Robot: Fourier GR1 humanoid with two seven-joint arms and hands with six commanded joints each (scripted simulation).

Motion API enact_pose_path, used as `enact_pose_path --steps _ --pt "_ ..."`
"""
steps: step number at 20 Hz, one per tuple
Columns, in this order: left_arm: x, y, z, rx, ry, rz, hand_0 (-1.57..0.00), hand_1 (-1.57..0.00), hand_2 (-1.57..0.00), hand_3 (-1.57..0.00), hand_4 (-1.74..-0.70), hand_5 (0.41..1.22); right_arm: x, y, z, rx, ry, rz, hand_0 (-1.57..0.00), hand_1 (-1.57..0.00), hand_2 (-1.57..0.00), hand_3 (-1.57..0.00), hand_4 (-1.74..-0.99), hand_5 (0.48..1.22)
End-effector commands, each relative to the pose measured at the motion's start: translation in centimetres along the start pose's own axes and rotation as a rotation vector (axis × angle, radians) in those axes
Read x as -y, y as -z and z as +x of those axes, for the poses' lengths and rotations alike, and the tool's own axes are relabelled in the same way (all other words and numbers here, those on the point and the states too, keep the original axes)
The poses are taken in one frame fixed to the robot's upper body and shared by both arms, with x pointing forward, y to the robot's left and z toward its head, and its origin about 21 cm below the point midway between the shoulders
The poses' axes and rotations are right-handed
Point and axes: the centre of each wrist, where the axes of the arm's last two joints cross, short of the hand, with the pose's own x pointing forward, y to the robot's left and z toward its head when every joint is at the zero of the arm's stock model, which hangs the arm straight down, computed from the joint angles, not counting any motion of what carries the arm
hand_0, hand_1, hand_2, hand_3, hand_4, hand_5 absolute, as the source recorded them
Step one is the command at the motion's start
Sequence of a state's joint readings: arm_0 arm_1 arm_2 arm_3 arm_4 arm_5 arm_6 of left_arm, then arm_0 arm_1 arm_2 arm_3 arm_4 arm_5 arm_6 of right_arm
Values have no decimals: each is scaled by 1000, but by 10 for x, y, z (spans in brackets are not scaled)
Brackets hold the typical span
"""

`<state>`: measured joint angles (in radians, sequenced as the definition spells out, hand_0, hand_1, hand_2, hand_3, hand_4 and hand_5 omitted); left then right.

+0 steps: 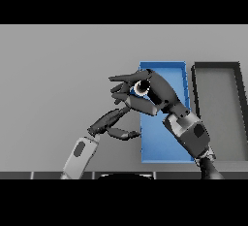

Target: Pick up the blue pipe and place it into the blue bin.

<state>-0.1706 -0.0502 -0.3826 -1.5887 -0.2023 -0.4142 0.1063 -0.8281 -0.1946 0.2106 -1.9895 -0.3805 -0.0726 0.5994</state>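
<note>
My right hand (157, 91) hovers above the left edge of the blue bin (167, 66), its fingers and thumb curled round the blue pipe (141, 88). Only the pipe's round open end shows, facing me between the fingers; the rest is hidden inside the hand. The blue bin is a long rectangular tray running from the table's middle toward its front edge. My right forearm crosses over the bin's near half. My left hand (107, 121) floats just left of the bin's front part, below the right hand, with fingers stretched out and nothing in it.
A dark grey bin (216, 66) of similar size stands right beside the blue bin on its right. Grey tabletop (58, 74) stretches to the left and behind.
</note>
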Motion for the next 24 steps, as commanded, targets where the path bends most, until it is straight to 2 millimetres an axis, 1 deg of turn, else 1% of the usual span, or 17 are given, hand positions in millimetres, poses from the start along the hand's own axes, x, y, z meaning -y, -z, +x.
enact_pose_path --steps 1,2,4,5,7,8,9,10,11,14,16,17,18,20,21,22,24 --pt "0 1 2 2 6 3 -2 -2 -2 -1 -905 433 10 2 12 19 -26 -63 -1571 -1571 -1571 -1571 -1741 1221" --pt "-2 1 3 -6 7 9 -1 -1 -1 -1 -902 432 20 4 22 25 -55 -124 -1571 -1571 -1571 -1571 -1741 1221" --pt "-5 0 4 -6 18 10 0 0 0 0 -892 428 42 5 36 11 -105 -212 -1571 -1571 -1571 -1571 -1741 1221" --pt "-6 -3 6 -2 17 7 0 0 0 0 -890 425 54 3 38 -9 -108 -266 -1571 -1571 -1571 -1571 -1741 1221" --pt "-4 -1 4 -6 14 5 0 0 0 0 -890 415 76 -5 38 -45 -117 -337 -1571 -1571 -1571 -1571 -1741 1221" --pt "-5 -5 2 4 17 5 0 0 0 1 -886 412 84 -12 37 -67 -138 -370 -1571 -1571 -1571 -1571 -1741 1221" --pt "-4 -4 -1 1 19 5 1 1 1 1 -882 411 95 -22 32 -102 -155 -415 -1571 -1571 -1571 -1571 -1741 1221" --pt "-8 -5 2 9 34 16 1 1 1 1 -877 412 104 -33 27 -133 -162 -443 -1571 -1571 -1571 -1571 -1741 1221" --pt "-6 -4 3 11 41 13 1 1 1 1 -874 413 111 -44 19 -167 -145 -475 -1571 -1571 -1571 -1571 -1741 1221" --pt "-7 -6 2 1 40 10 1 1 1 1 -867 419 110 -73 -6 -253 -97 -553 -1571 -1571 -1571 -1571 -1741 1221" --pt "-5 -4 1 -1 37 6 1 1 1 1 -866 420 108 -99 -23 -325 -71 -589 -1571 -1571 -1571 -1571 -1741 1221" --pt "-2 -2 1 0 24 -1 1 1 1 1 -870 421 108 -106 -29 -351 -67 -614 -1571 -1571 -1571 -1571 -1741 1221" --pt "-4 -5 2 9 19 0 1 1 1 1 -875 422 104 -115 -34 -381 -58 -625 -1571 -1571 -1571 -1571 -1741 1221" --pt "0 -7 0 10 18 7 1 1 1 1 -878 423 99 -133 -46 -444 -27 -685 -1571 -1571 -1571 -1571 -1741 1221" --pt "-2 -7 2 5 12 12 1 1 1 1 -879 425 94 -141 -52 -478 -6 -709 -1571 -1571 -1571 -1571 -1741 1221" --pt "-2 -8 0 -6 13 14 1 1 1 1 -880 427 88 -147 -59 -508 8 -729 -1571 -1571 -1571 -1571 -1741 1221" --pt "0 -8 1 -7 20 9 1 1 1 1 -882 427 84 -161 -67 -592 12 -803 -1571 -1571 -1571 -1571 -1741 1221"
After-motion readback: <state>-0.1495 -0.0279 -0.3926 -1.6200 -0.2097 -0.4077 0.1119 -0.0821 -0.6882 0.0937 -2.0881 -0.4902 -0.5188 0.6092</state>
